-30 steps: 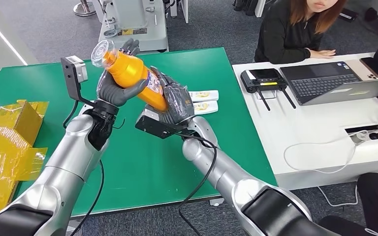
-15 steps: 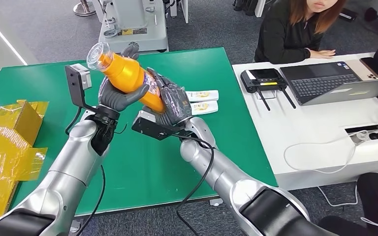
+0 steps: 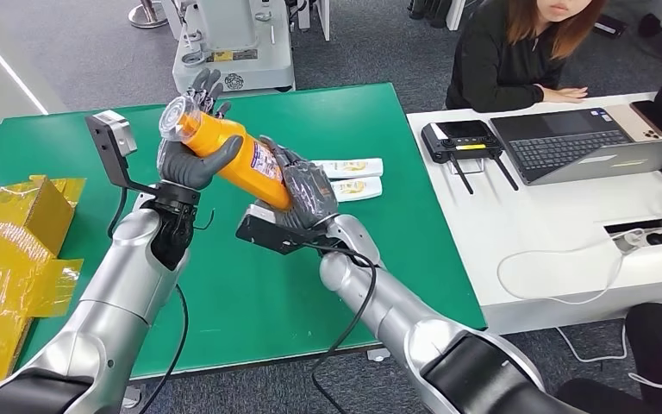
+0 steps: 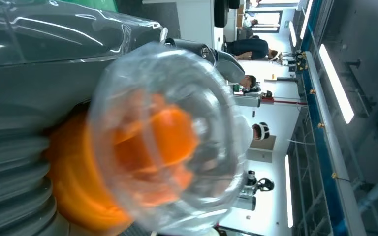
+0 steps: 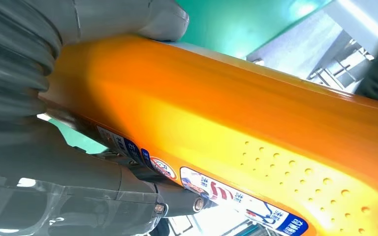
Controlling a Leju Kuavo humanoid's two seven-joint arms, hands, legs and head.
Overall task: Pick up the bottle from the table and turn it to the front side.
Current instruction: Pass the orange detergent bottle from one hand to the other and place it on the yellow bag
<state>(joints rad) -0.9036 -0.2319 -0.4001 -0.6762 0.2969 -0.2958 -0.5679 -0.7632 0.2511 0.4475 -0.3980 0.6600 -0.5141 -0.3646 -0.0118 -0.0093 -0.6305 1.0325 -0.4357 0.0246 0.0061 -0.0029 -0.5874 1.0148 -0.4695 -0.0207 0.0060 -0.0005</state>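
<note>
The orange bottle (image 3: 228, 148) is up off the green tabletop (image 3: 250, 285), held in the air between both of the robot's hands and tilted, its clear cap end pointing up and away toward the far left. The left hand (image 3: 191, 158) has its fingers spread open behind the neck end just below the cap, and the right hand (image 3: 304, 191) cups the lower end, its fingers closed about the base. So the pick-up looks done and the turning is the step in hand: part of a printed label (image 3: 265, 158) faces upward near the right hand, but I cannot tell from here whether that is the front. To my eye the next move calls for one hand to keep a firm hold while the other eases and rolls the body about its long axis; the smooth plastic could slip if both loosen together. On the tabletop behind the right hand lie two small white packets (image 3: 355, 177) side by side, and crumpled yellow wrapping (image 3: 13, 250) sits at the left edge. Beside it stands a white desk (image 3: 534, 233) with a laptop (image 3: 586, 142) and a dark controller (image 3: 459, 138), where a person (image 3: 517, 56) is seated.
</note>
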